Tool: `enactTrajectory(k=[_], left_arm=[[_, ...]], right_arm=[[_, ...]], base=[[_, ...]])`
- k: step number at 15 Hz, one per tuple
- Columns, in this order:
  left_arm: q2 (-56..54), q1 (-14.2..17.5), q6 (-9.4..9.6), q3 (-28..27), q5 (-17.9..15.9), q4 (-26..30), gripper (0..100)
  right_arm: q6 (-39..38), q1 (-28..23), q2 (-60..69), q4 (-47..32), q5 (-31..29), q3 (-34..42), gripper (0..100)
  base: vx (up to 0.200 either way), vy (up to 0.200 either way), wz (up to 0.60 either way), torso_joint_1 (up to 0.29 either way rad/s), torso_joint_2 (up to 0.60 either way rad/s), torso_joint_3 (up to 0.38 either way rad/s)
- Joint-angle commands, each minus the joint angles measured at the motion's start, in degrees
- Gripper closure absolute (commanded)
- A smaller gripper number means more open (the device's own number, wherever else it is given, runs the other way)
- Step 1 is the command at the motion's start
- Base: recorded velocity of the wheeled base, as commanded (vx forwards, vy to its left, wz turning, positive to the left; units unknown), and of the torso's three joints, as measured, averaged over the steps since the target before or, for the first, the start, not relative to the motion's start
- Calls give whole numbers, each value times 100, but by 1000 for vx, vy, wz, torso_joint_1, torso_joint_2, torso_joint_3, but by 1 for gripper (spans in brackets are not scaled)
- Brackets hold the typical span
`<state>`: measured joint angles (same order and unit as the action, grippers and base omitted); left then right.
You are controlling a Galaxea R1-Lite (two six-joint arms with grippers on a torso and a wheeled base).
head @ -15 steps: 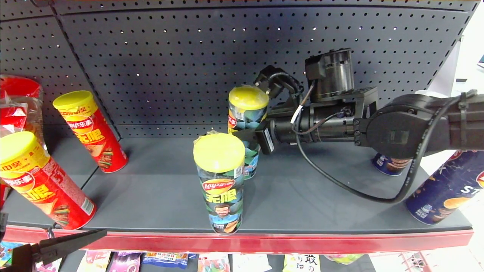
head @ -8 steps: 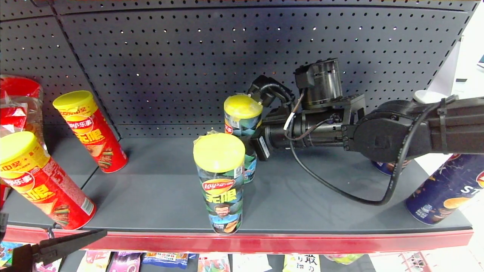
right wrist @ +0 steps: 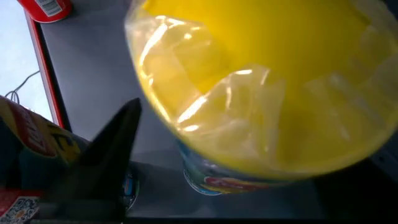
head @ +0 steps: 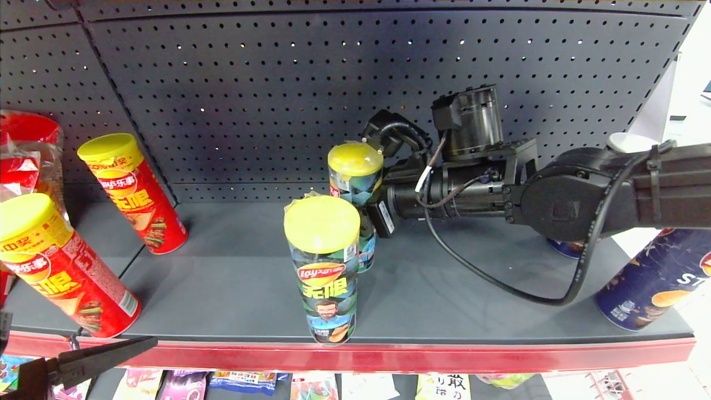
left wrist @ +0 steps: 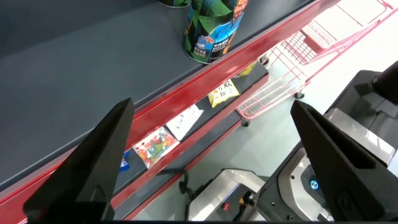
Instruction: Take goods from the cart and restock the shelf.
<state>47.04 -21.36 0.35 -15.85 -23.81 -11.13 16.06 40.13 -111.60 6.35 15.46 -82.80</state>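
My right gripper (head: 364, 208) is opening around a green-and-black chips can with a yellow lid (head: 354, 178), letting go of it. The can's base is at or just above the grey shelf board (head: 444, 289), directly behind a matching can (head: 323, 266) that stands near the front edge. The right wrist view looks down on the rear can's lid (right wrist: 261, 74), with one black finger (right wrist: 106, 162) beside it. My left gripper (left wrist: 211, 162) hangs open and holds nothing, below the shelf's red front lip (left wrist: 186, 93); it also shows low on the left (head: 83, 361).
Two red chips cans (head: 133, 191) (head: 61, 266) lean at the shelf's left. Blue cans (head: 655, 278) stand at the right. A pegboard wall (head: 278, 100) closes the back. Snack packs (left wrist: 155, 143) hang on the lower shelf, and a pink cart (left wrist: 311, 56) stands beyond.
My right arm has carried the can to the left and down, closer behind the front can. The left gripper has not moved.
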Motion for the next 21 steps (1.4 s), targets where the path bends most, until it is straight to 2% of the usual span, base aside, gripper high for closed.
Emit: enactTrajectory(k=[1, 4, 9, 12, 13, 14, 16, 17, 18, 21], left_arm=[[33, 0, 0, -32, -1, -3, 0], [86, 0, 9, -6, 52, 6, 0], [552, 0, 9, -6, 377, -3, 0], [973, 26, 9, -68, 500, -21, 0], [991, 26, 9, -76, 518, -21, 0], [1246, 53, 35, -155, 605, -30, 0], [1571, 70, 70, -358, 755, -30, 0], [1764, 79, 114, -437, 895, -38, 0], [1958, 79, 237, -516, 1054, -38, 0], [2538, 62, 501, -867, 1115, -47, 0]], right_arm=[[-15, 30, 201, -11, -16, 88, 0], [-59, -5, 737, -2, -192, 765, 0], [-481, -181, 1783, -2, -720, 2075, 0], [-630, -278, 2758, -2, -746, 3086, 0], [-630, -278, 2802, -2, -746, 3129, 0], [-630, -225, 3409, -2, -737, 3648, 0], [-612, -49, 4129, -11, -737, 4140, 0], [-621, 12, 4481, -11, -737, 4325, 0], [-621, 30, 4841, -11, -737, 4544, 0], [-630, -32, 5869, -20, -746, 5133, 0]], base=[[0, 0, 0, 0, 0, 0], [0, 0, 0, 0, 0, 0], [0, 0, 0, 0, 0, 0], [0, 0, 0, 0, 0, 0], [0, 0, 0, 0, 0, 0], [0, 0, 0, 0, 0, 0], [0, 0, 0, 0, 0, 0], [0, 0, 0, 0, 0, 0], [0, 0, 0, 0, 0, 0], [0, 0, 0, 0, 0, 0]])
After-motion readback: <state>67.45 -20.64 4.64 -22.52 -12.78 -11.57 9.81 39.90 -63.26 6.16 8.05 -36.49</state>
